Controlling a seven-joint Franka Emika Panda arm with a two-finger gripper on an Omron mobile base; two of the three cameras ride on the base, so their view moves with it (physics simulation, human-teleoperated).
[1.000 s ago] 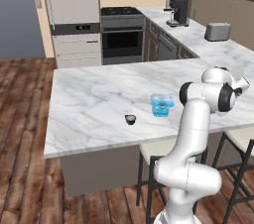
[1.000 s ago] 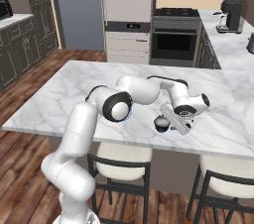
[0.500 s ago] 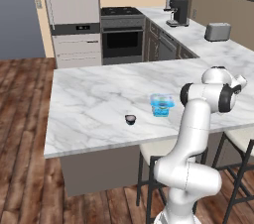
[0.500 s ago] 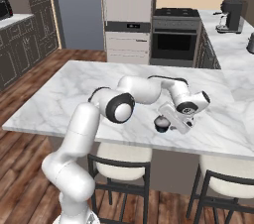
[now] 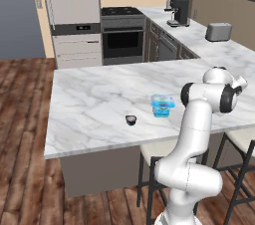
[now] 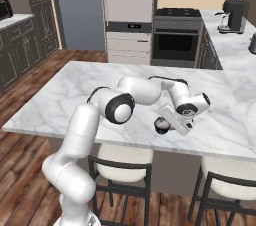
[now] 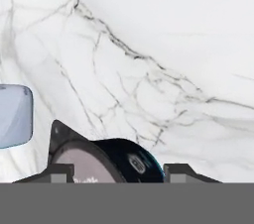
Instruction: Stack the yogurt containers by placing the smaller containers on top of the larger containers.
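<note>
Marble runs across the whole island worktop, white with grey veins, and behind it stand a steel oven, a coffee machine and a toaster on the back counter. Two stools are tucked under the near edge, one of them just beside the robot's base.

On the marble sits the light-blue tub, squarish and translucent, upright with its rimmed top up. Well apart from it, towards the near edge, stands a small dark cup on its own.

From the right base view the white arm curls low over the worktop and the gripper has a second dark cup at its tip, close to the near edge. In the hand view that cup lies between the two dark fingers, its pale top turned toward the camera and its black side to the right, so it looks tilted rather than upright. The fingers stand either side of it and appear closed on it, though the actual contact is hidden low in the view. A corner of the blue tub shows at the left of the hand view.
</note>
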